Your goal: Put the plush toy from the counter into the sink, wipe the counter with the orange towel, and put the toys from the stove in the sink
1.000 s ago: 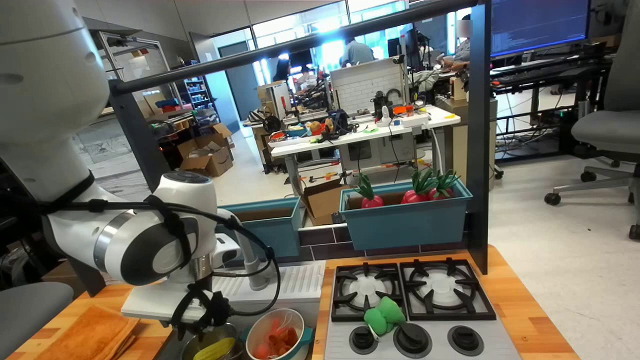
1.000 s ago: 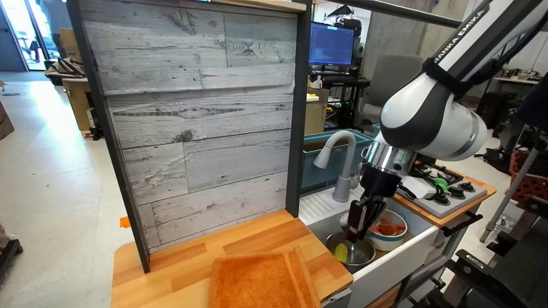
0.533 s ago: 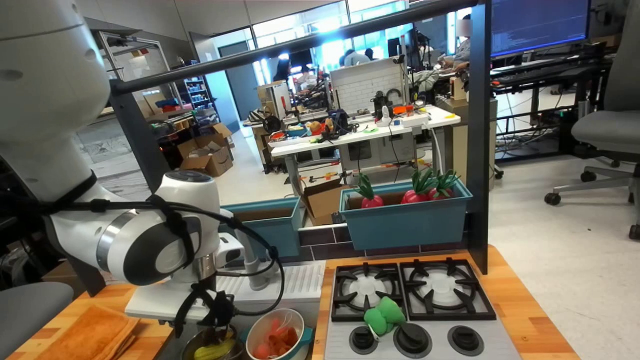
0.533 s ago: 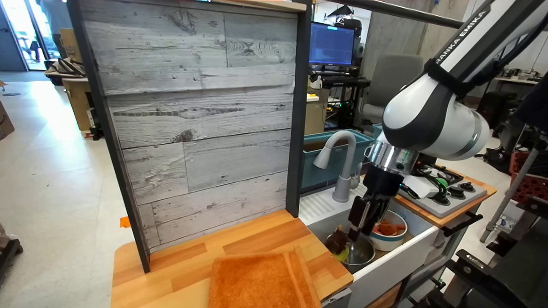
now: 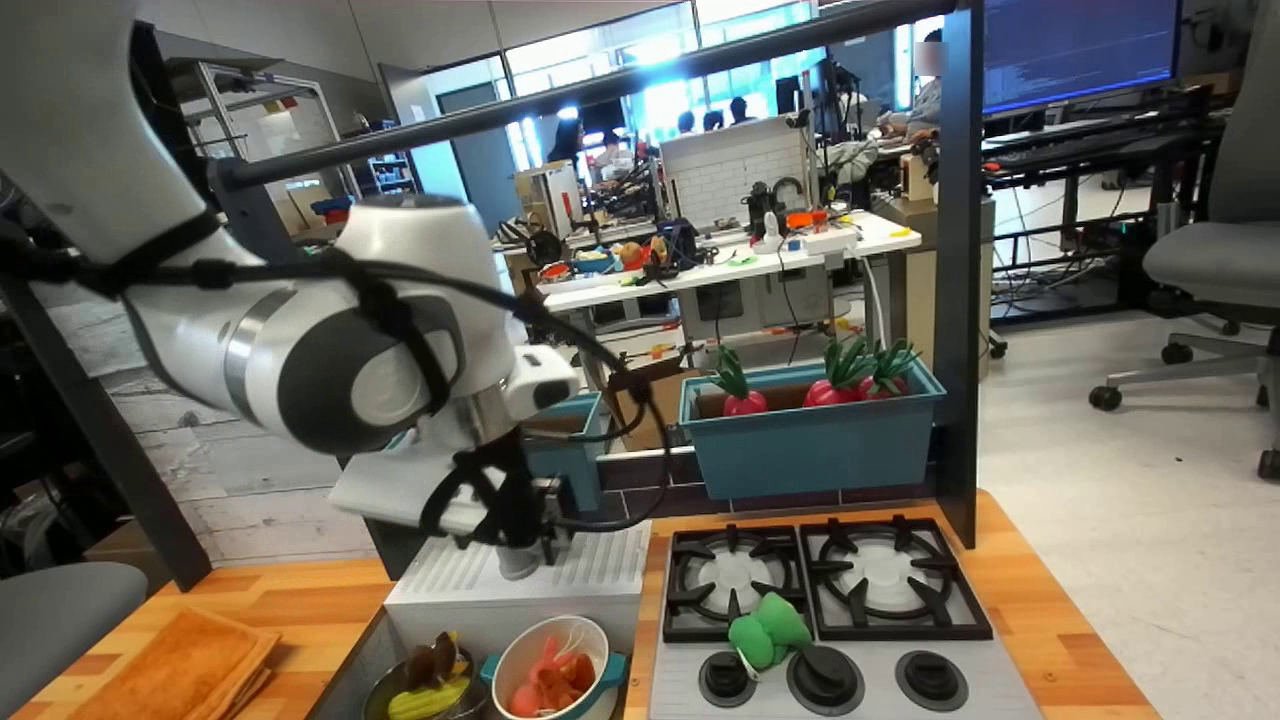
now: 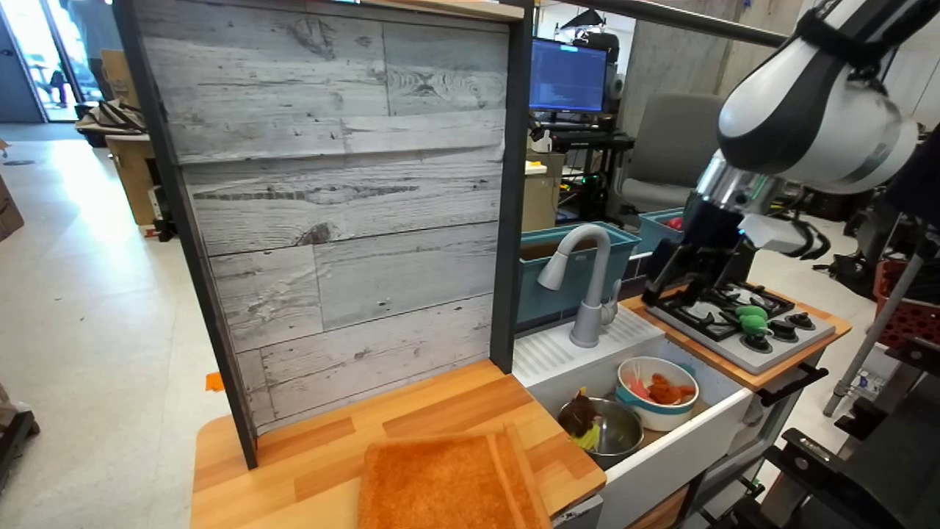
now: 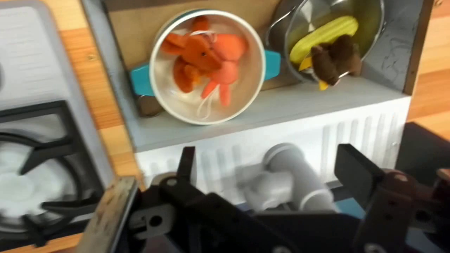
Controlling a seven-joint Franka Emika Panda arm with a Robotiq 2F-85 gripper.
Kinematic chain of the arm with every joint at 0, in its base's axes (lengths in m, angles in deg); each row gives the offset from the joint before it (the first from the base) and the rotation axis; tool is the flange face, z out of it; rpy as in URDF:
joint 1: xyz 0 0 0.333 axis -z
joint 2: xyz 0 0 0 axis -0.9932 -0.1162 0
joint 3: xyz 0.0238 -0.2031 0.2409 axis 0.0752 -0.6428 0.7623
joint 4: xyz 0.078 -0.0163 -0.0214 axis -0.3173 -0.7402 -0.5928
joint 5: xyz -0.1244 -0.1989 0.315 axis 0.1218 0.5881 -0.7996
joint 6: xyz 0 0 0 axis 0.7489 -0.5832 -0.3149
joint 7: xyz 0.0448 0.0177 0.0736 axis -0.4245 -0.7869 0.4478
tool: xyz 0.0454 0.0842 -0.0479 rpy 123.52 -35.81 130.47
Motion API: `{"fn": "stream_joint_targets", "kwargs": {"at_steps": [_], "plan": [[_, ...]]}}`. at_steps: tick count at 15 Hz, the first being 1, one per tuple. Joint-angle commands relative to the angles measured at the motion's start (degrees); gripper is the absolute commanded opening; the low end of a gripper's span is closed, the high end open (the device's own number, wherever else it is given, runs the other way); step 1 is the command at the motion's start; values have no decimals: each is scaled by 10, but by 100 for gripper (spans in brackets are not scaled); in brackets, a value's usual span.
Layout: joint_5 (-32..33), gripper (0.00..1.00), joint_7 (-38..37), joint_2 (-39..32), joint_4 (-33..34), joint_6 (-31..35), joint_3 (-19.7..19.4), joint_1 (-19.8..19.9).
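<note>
The brown plush toy (image 7: 334, 58) lies in the metal pot (image 6: 624, 433) in the sink (image 6: 683, 448), on a yellow corn-like toy (image 7: 325, 35). My gripper (image 7: 265, 151) is open with nothing between its fingers. It hangs high near the faucet, and in an exterior view my gripper (image 6: 670, 297) overlaps the stove's near corner. The orange towel (image 5: 180, 665) lies folded on the wooden counter (image 6: 323, 477). On the stove (image 6: 778, 349) sits a green toy (image 5: 768, 630), beside the knobs; the wrist view leaves it out.
Next to the metal pot stands a white pot (image 7: 207, 119) with teal handles, holding orange and red toys (image 7: 200, 56). The grey faucet (image 6: 591, 294) rises behind the sink. Teal planters (image 5: 815, 455) line the back, and dark frame posts (image 5: 958, 300) stand upright.
My gripper has let go of the brown plush toy, which now lies in the metal pot. The jaws have opened, and the arm has risen away from the sink towards the stove side.
</note>
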Motion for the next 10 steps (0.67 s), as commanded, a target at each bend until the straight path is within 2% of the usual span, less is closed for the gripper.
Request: {"fn": "stream_joint_targets", "kwargs": {"at_steps": [1, 3, 4, 5, 7, 10], "plan": [[-33, 100, -17, 14, 44, -64, -46, 41], [-46, 100, -24, -11, 98, -106, -86, 58], [-41, 100, -3, 13, 53, -73, -71, 42], [-44, 100, -4, 8, 68, -88, -87, 51], [-44, 100, -4, -3, 85, -95, -95, 63], [-39, 100, -15, -25, 93, -63, -109, 45]]}}
